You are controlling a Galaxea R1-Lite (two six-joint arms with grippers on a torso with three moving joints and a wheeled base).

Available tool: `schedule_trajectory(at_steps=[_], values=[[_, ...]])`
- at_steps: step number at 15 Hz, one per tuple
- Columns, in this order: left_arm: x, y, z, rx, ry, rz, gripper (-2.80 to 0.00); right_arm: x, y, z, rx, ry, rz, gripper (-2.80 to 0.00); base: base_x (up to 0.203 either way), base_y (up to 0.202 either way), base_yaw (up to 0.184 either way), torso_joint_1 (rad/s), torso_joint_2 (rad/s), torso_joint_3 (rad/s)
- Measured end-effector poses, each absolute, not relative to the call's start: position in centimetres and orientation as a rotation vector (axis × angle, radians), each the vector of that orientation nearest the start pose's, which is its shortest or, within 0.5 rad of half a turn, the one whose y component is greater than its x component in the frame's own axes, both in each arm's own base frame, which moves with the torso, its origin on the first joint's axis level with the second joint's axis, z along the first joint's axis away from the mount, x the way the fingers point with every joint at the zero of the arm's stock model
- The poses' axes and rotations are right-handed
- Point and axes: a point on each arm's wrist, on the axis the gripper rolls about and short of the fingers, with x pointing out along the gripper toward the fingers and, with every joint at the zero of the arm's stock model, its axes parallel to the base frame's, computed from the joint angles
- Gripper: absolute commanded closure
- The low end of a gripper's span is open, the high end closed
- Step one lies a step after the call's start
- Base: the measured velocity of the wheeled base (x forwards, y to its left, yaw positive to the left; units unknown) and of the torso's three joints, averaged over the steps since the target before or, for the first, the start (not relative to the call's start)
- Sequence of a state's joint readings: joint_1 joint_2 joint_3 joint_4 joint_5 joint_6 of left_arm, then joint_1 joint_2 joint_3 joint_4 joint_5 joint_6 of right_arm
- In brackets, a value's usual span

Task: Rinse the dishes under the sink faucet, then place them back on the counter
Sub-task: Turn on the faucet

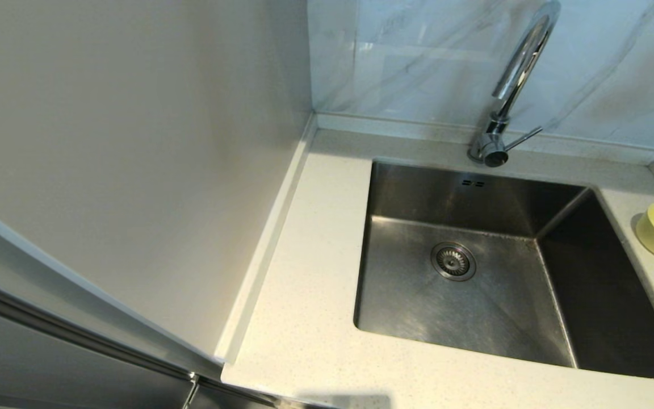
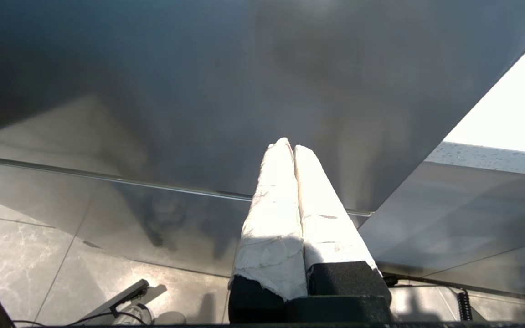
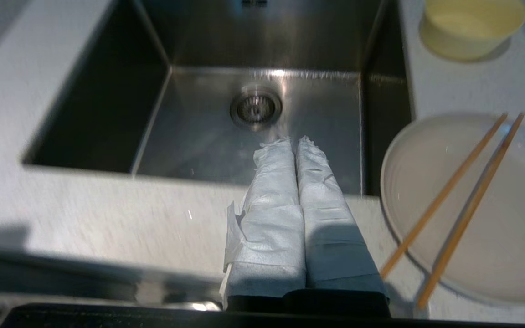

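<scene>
Dishes sit unrinsed on the table to the right of the sink (image 1: 474,267); both my pincers are closed and empty.

I count one bowl (image 3: 472,25), one plate (image 3: 495,214), two chopsticks (image 3: 445,196) lying loose across it. My right pincer (image 3: 295,142) is moving fast in front of the sink, the left pincer (image 2: 290,146) parked low. I'd worry about tipping the plate: the chopsticks could roll off.
</scene>
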State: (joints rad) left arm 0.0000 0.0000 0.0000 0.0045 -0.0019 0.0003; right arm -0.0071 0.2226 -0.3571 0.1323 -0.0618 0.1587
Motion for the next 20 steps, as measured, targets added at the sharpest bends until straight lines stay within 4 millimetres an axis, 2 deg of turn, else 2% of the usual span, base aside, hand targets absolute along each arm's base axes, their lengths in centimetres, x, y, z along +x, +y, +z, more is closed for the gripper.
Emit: schedule_trajectory(at_steps=[2, 5, 7, 8, 10, 13, 15, 17, 20], values=[[-2.3, 0.0, 7.5, 0.0, 0.004, -0.002, 0.0, -0.1, -0.2, 21.9, 0.252, -0.031, -0.108, 0.0, 0.0, 0.0, 0.0, 0.0, 0.0, 0.0], [-2.3, 0.0, 7.5, 0.0, 0.005, -0.002, 0.0, 5.8, -0.4, 31.3, 0.43, -0.138, -0.134, 0.0, 0.0, 0.0, 0.0, 0.0, 0.0, 0.0], [-2.3, 0.0, 7.5, 0.0, 0.005, -0.001, 0.0, 10.2, -0.6, 36.1, 0.572, -0.211, -0.127, 0.0, 0.0, 0.0, 0.0, 0.0, 0.0, 0.0], [-2.3, 0.0, 7.5, 0.0, 0.005, -0.002, 0.0, 12.4, -0.7, 37.6, 0.621, -0.23, -0.124, 0.0, 0.0, 0.0, 0.0, 0.0, 0.0, 0.0], [-2.3, 0.0, 7.5, 0.0, 0.005, -0.002, 0.0, 16.8, -0.9, 38.8, 0.583, -0.243, -0.133, 0.0, 0.0, 0.0, 0.0, 0.0, 0.0, 0.0], [-2.3, 0.0, 7.5, 0.0, 0.005, -0.002, 0.0, 23.2, -1.2, 38.7, 0.426, -0.266, -0.18, 0.0, 0.0, 0.0, 0.0, 0.0, 0.0, 0.0], [-2.3, 0.0, 7.5, 0.0, 0.004, -0.001, 0.0, 27.2, -1.3, 38.7, 0.379, -0.282, -0.247, 0.0, 0.0, 0.0, 0.0, 0.0, 0.0, 0.0], [-2.3, 0.0, 7.5, 0.0, 0.005, -0.001, 0.0, 30.4, -1.5, 38.6, 0.353, -0.29, -0.303, 0.0, 0.0, 0.0, 0.0, 0.0, 0.0, 0.0], [-2.3, 0.0, 7.5, 0.0, 0.005, -0.002, 0.0, 34.2, -1.5, 36.9, 0.286, -0.244, -0.346, 0.0, 0.0, 0.0, 0.0, 0.0, 0.0, 0.0]])
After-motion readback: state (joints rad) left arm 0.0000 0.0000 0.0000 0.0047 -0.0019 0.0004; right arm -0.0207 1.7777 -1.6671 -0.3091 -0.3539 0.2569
